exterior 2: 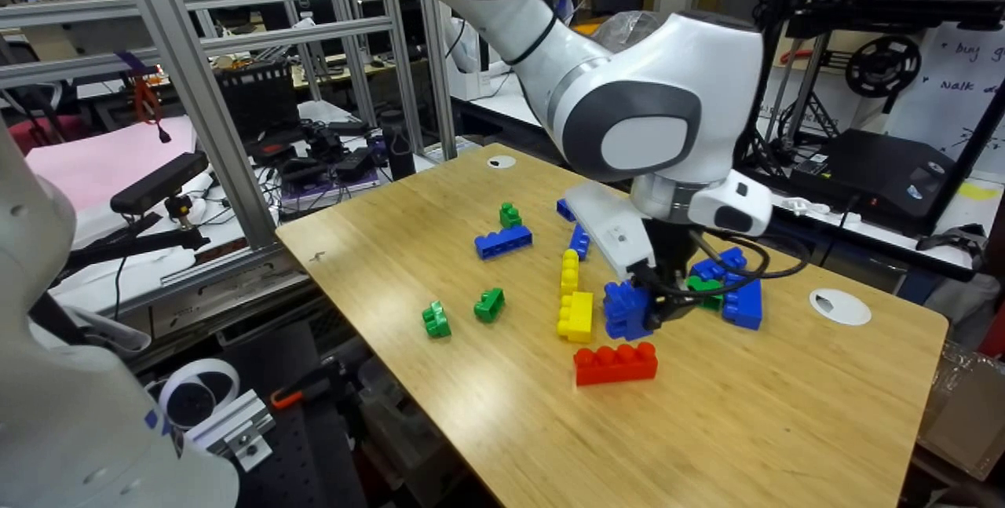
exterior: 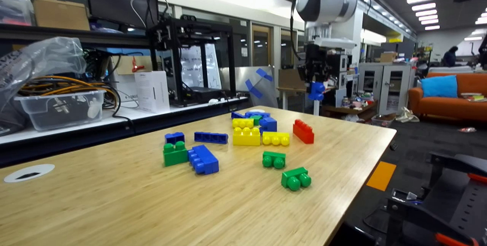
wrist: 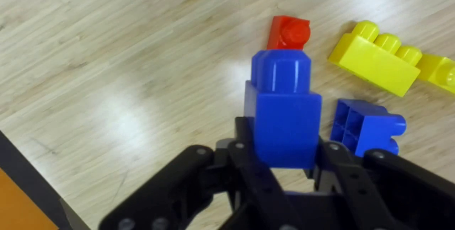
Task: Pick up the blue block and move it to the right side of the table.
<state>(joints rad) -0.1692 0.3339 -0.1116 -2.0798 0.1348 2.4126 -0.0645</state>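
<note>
My gripper (wrist: 280,135) is shut on the blue block (wrist: 288,127), a chunky studded brick held between the two black fingers with its studs pointing sideways. In both exterior views the gripper (exterior: 315,78) (exterior 2: 658,305) hangs down with the blue block (exterior: 316,91) (exterior 2: 625,310) at its fingertips. The block is held above the light wood-grain table (exterior: 152,208) (exterior 2: 754,429). The wrist view shows bare tabletop (wrist: 106,63) and part of the dark edge below. The block's sides against the fingers are partly hidden.
A red brick (exterior 2: 615,364) (wrist: 284,31) and yellow bricks (exterior 2: 577,317) (wrist: 376,63) lie close below the gripper. Another blue brick (wrist: 376,127) lies beside them. Green bricks (exterior: 274,159), a bigger blue brick (exterior: 203,159) and a dark-blue bar (exterior: 211,137) are elsewhere on the table.
</note>
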